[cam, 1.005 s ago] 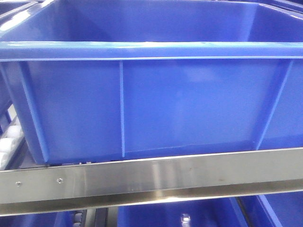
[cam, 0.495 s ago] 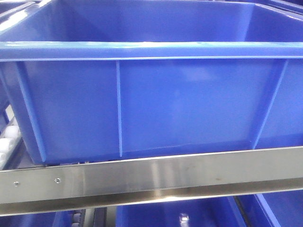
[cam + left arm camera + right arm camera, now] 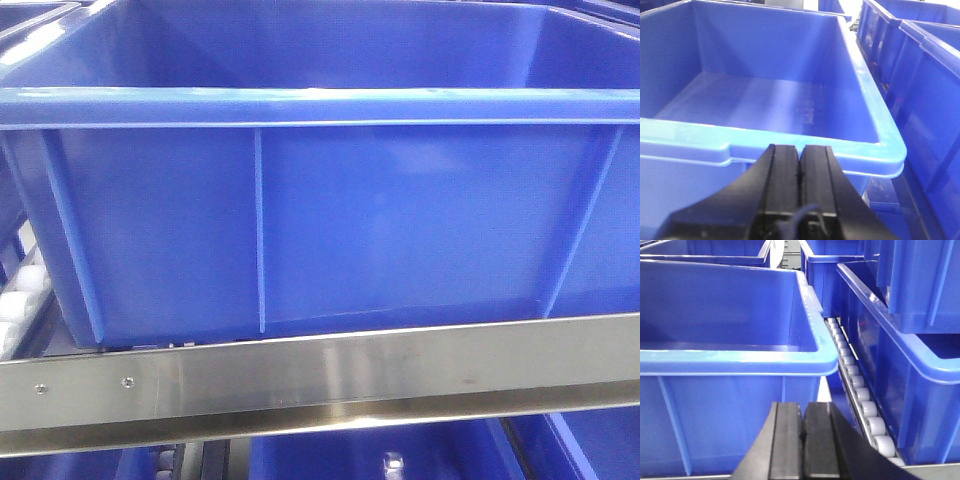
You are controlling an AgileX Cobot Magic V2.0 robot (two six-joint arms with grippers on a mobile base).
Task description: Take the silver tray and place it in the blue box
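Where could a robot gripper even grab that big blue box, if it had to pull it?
Probably the near rim of the box, pinched from above with one finger inside and one outside. The rim is a thick rolled lip standing proud of the wall. The side walls are smooth, broad and only thinly ribbed, likely too wide for a gripper to span.

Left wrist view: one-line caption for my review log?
Shut left gripper faces the near rim of the blue box, whose visible floor is bare.

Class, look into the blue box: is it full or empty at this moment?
Empty as far as shown: the left wrist view shows the blue box with a bare floor, no silver tray inside. The near corners of the floor are hidden.
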